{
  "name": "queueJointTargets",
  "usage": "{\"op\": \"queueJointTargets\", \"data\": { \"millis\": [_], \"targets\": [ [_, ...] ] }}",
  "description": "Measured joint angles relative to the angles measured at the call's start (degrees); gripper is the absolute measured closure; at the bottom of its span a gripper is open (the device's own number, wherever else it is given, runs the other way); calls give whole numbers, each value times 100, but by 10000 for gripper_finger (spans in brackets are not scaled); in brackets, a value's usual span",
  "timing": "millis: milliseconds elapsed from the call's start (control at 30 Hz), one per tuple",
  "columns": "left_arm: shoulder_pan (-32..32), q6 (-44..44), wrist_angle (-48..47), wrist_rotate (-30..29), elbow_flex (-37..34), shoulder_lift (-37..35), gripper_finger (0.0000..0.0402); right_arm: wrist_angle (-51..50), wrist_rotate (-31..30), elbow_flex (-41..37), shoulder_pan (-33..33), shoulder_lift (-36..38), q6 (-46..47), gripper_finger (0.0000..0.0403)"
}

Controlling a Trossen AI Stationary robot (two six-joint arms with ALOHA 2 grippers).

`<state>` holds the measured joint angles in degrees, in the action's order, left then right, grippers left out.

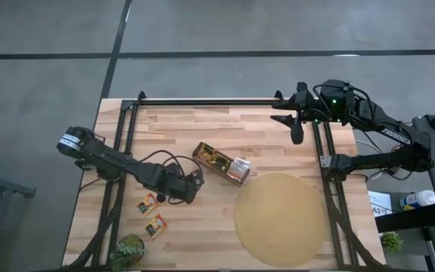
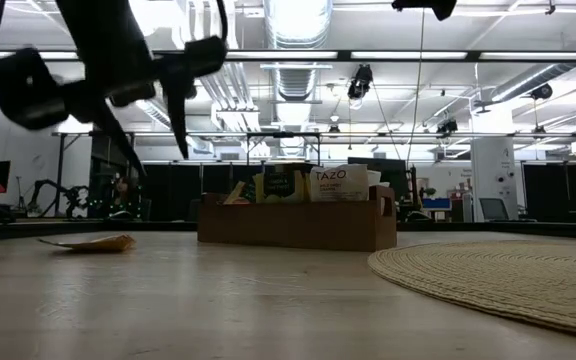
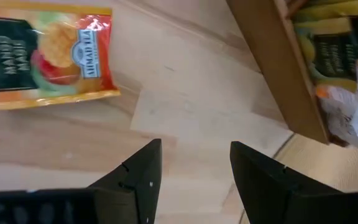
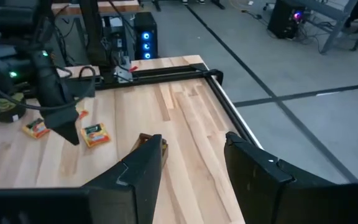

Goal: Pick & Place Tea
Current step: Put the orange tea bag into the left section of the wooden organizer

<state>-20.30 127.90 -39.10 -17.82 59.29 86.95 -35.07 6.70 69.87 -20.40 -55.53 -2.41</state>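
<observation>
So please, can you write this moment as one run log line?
left claw: open, empty, above table | right claw: open, parked at back | two orange-red flat tea sachets: on table | brown wooden box: holds sachets

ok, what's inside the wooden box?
The wooden box holds upright tea sachets, a green-yellow one and a white one showing above its wall. Its floor and any lower packets are hidden.

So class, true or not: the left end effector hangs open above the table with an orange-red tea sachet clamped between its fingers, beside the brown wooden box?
Not quite. The left end effector holds nothing: in the left wrist view, bare table shows between its open fingers. The orange-red tea sachet lies flat on the wooden table, apart from it. The brown wooden box is indeed beside it.
</observation>
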Motion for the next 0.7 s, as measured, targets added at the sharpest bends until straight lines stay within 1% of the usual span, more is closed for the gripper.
{"op": "queueJointTargets", "data": {
  "millis": [100, 300, 433, 533, 600, 700],
  "targets": [
    [-11, 4, -866, 93, 453, -10, 218, -1, 4, 0, 0, 0, 54, 234],
    [-139, -7, -3027, 127, 1598, -23, 218, 15, 131, 0, 1, 0, 266, 234],
    [-281, 42, -4132, -64, 2073, -15, 218, 125, 121, 0, 0, 0, 544, 234],
    [-298, 100, -4379, -232, 2108, -19, 218, 235, 89, 0, 0, 0, 940, 234],
    [-288, 134, -4356, -282, 2014, 16, 218, 359, 87, 0, 0, 0, 1238, 234],
    [-269, 221, -4263, -213, 1803, 168, 218, 430, 85, 38, 0, 2, 1731, 234]
  ]
}}
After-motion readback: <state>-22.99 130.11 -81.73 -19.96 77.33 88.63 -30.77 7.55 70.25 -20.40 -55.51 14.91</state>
